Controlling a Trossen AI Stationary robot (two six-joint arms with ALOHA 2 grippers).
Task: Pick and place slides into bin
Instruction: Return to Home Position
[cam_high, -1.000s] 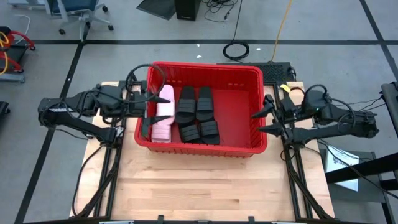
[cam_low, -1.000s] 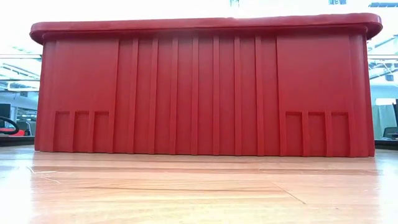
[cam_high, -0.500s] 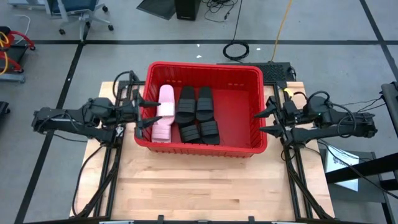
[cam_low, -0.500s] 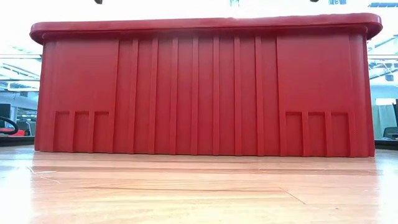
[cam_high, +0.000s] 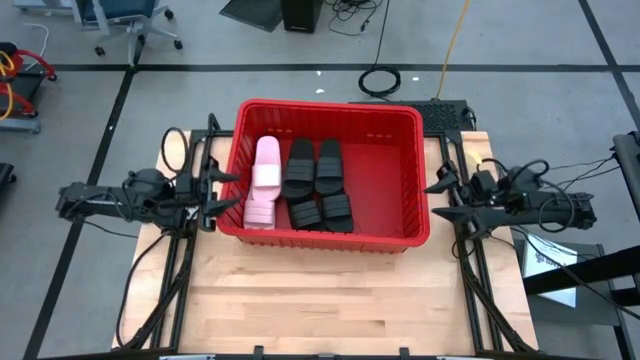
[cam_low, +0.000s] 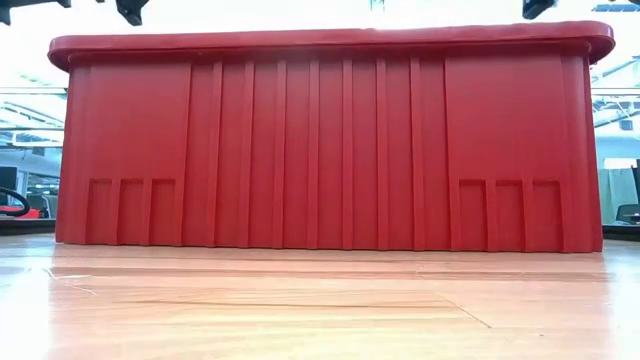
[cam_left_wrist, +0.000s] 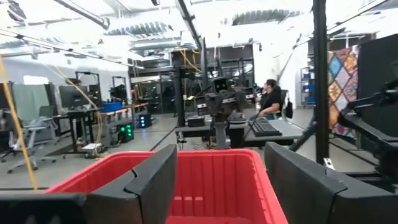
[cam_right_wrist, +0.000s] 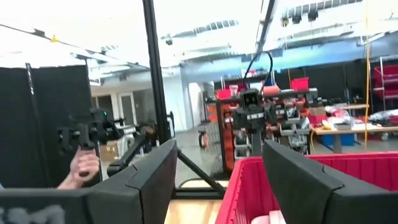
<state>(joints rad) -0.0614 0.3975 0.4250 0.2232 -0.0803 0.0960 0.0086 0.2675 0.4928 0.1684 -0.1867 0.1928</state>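
The red bin (cam_high: 400, 180) stands at the far middle of the table. Inside it, two pink slides (cam_high: 263, 185) lie along its left wall, and several black slides (cam_high: 318, 185) lie beside them on the floor of the bin. My left gripper (cam_high: 230, 192) is open and empty just outside the bin's left wall. My right gripper (cam_high: 432, 201) is open and empty just outside the bin's right wall. In the left wrist view my left gripper (cam_left_wrist: 217, 180) faces the bin (cam_left_wrist: 211, 180). In the right wrist view my right gripper (cam_right_wrist: 214, 180) faces the bin (cam_right_wrist: 298, 180).
The low view shows the bin's near wall (cam_low: 320, 140) and bare wooden tabletop (cam_low: 320, 310) in front of it. The near half of the table (cam_high: 330, 290) is bare wood. A person sits at a desk (cam_left_wrist: 270, 99) in the room beyond. A hand (cam_right_wrist: 81, 165) shows off the table.
My left gripper has drawn back from over the bin's left rim toward the table's left edge. My right gripper has drawn back a little toward the table's right edge. The slides lie as before.
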